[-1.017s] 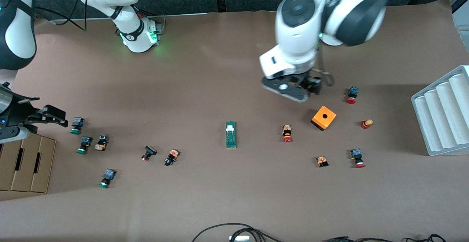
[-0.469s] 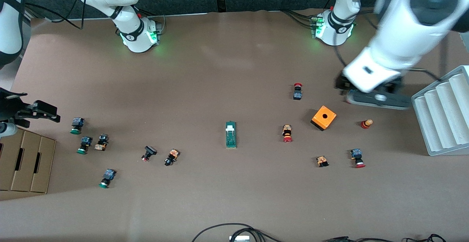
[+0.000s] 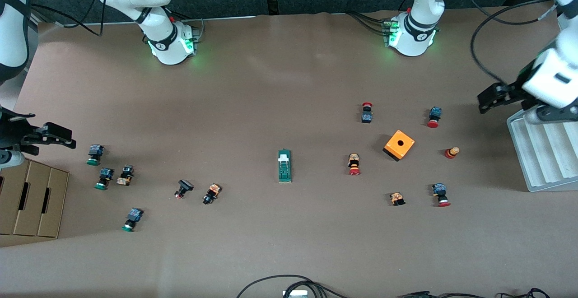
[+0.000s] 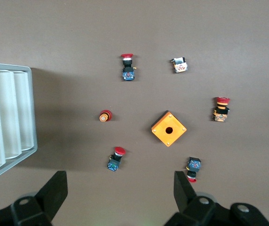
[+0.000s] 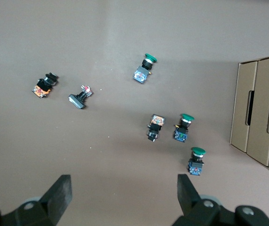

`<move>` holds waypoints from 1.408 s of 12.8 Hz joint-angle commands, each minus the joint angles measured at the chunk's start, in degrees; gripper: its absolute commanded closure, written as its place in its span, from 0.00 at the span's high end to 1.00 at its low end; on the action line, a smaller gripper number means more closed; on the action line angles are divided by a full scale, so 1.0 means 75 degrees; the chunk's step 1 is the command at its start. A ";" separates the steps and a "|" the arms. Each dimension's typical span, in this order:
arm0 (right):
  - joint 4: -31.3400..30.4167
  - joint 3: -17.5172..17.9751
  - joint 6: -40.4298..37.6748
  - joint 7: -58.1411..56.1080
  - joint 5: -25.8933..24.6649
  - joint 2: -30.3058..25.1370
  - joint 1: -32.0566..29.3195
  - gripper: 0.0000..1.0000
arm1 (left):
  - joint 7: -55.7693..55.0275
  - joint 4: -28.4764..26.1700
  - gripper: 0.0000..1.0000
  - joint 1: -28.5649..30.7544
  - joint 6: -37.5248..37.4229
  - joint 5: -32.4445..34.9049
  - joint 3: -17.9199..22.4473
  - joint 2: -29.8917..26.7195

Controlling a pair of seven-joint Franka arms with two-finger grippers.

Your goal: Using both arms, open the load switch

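Observation:
The load switch [image 3: 284, 166], a narrow green block with a white piece at the end toward the robots, lies flat in the middle of the table. Neither gripper touches it, and it is out of both wrist views. My left gripper [image 3: 486, 100] hangs open and empty over the table beside the grey tray's corner, at the left arm's end. In the left wrist view the left gripper [image 4: 119, 190] stands wide open above bare brown surface. My right gripper [image 3: 67, 137] hovers open and empty next to the cardboard boxes at the right arm's end. The right wrist view shows the right gripper [image 5: 124, 193] over bare table.
An orange cube with a hole [image 3: 399, 144] and several red-capped push buttons [image 3: 354, 165] lie toward the left arm's end. Several green-capped buttons [image 3: 95, 154] lie toward the right arm's end. A grey ridged tray [image 3: 548, 153] and cardboard boxes [image 3: 31, 198] flank the table. Cables [image 3: 289, 284] lie at the near edge.
The left arm has swung away from over the orange cube's area to the tray at its end of the table, uncovering two red-capped buttons. The right gripper shifted slightly.

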 commanded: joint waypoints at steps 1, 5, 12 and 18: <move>0.0061 0.0007 -0.0141 0.0085 0.0079 -0.0118 -0.0082 1.00 | 0.0497 -0.0670 1.00 -0.0172 0.0258 -0.0022 0.0236 -0.0510; -0.0197 0.0007 -0.0082 0.0841 0.0103 -0.0423 -0.0129 1.00 | 0.0591 -0.0600 1.00 -0.0533 0.0199 0.0469 0.0271 -0.0475; -0.0080 0.0053 -0.0176 0.1373 0.0114 -0.0330 -0.0129 1.00 | 0.0579 -0.0483 1.00 -0.0582 0.0164 0.0531 0.0212 -0.0417; -0.0091 0.0053 -0.0281 0.1362 0.0044 -0.0295 -0.0047 1.00 | 0.0510 -0.0471 1.00 -0.0605 0.0152 0.0531 0.0189 -0.0417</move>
